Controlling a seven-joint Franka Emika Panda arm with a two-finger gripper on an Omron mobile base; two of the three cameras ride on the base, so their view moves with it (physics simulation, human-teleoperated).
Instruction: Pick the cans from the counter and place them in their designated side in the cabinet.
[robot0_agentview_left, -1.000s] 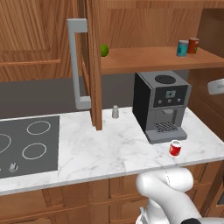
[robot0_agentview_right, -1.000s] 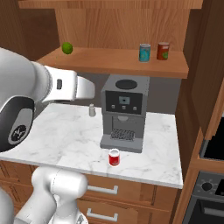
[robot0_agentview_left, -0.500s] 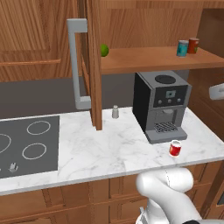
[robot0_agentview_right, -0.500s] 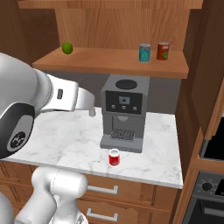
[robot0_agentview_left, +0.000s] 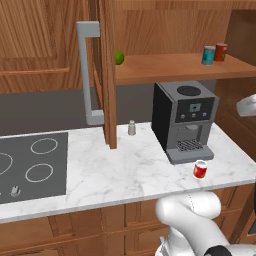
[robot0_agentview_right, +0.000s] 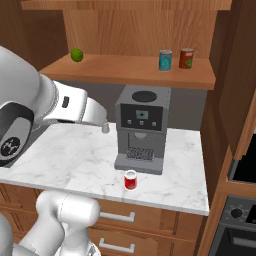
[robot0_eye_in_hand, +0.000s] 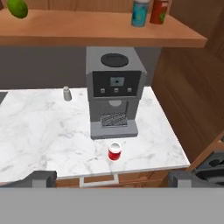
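— Looking down at the bright red can, what worries you?

— It stands alone near the counter's front edge, just in front of the coffee machine's drip tray. My gripper is spread wide, holding nothing, and well back from it. If I come in low and crooked, one finger could nudge the can over, and I think it would roll off the near edge.

— And the cabinet?

— The teal can already sits on the shelf at the right, just beside a darker brownish-red can. Setting mine down too close could topple either. The machine's top sits under that shelf, so my arm could clip it.
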